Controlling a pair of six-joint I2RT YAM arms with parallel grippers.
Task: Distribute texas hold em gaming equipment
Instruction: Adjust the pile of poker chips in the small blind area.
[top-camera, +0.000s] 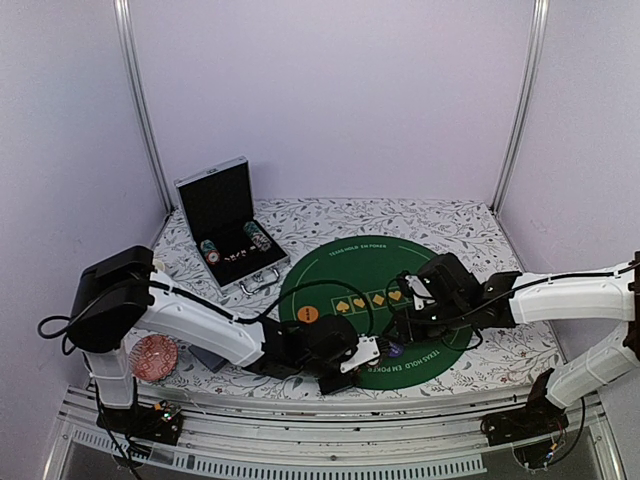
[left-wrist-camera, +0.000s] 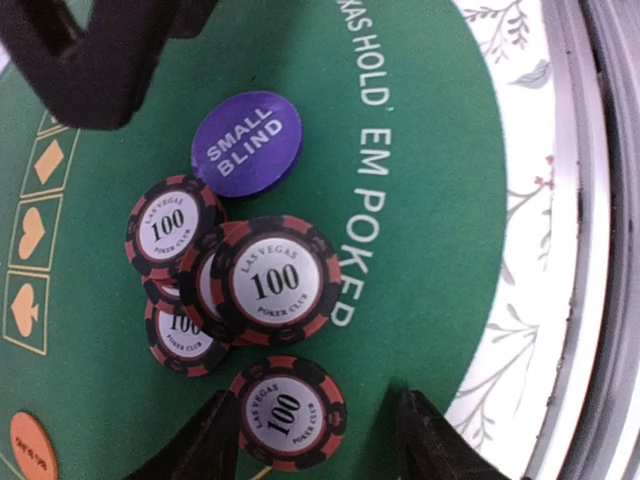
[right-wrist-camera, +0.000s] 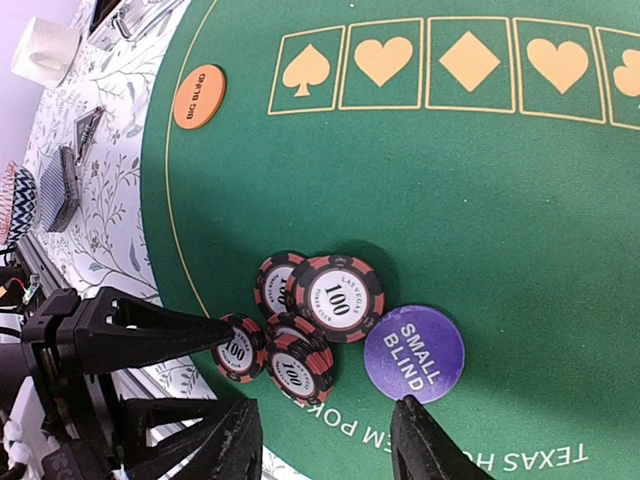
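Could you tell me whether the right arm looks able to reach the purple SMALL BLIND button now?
Probably yes: the right fingers hover open right by the SMALL BLIND button, whose top lies bare; the 100 chips sit to one side.

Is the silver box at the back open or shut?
Open. The silver case has its lid standing up, and poker chips show inside.
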